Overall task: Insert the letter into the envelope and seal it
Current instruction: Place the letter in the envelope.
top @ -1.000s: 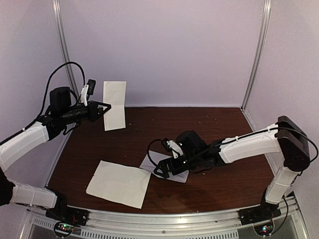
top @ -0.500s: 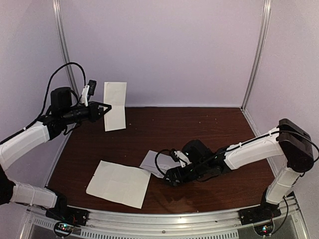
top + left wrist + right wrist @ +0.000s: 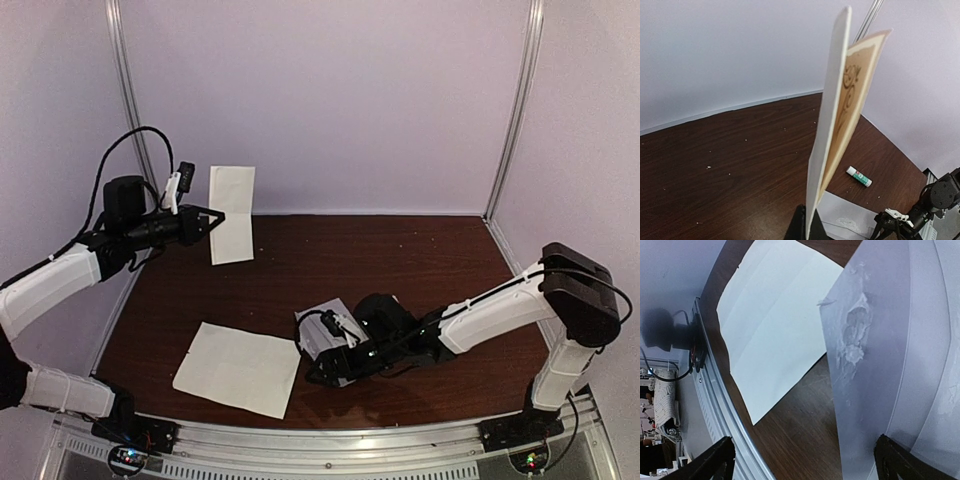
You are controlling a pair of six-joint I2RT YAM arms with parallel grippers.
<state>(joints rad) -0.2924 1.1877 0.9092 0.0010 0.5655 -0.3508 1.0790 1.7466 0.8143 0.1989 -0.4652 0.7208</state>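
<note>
My left gripper (image 3: 207, 222) is held high at the back left, shut on the left edge of the letter (image 3: 231, 212), about halfway up, which stands upright in it. In the left wrist view the letter (image 3: 832, 125) is white outside with a tan ornamented inner face, pinched between the fingers (image 3: 799, 227). The pale grey envelope (image 3: 320, 328) lies on the table's near middle, a rough torn patch on its paper (image 3: 855, 330). My right gripper (image 3: 326, 364) sits low over its near edge and is open wide (image 3: 807, 460). One finger is above the envelope, the other beside it above the wood.
A large white creased sheet (image 3: 240, 368) lies left of the envelope, its corner close to the metal rail (image 3: 330, 440) at the table's near edge. A glue stick (image 3: 859, 176) lies on the wood beyond the envelope. Frame posts stand at the back corners.
My right gripper has swung down and toward the near edge, uncovering more of the envelope. The left arm and letter have stayed still.
</note>
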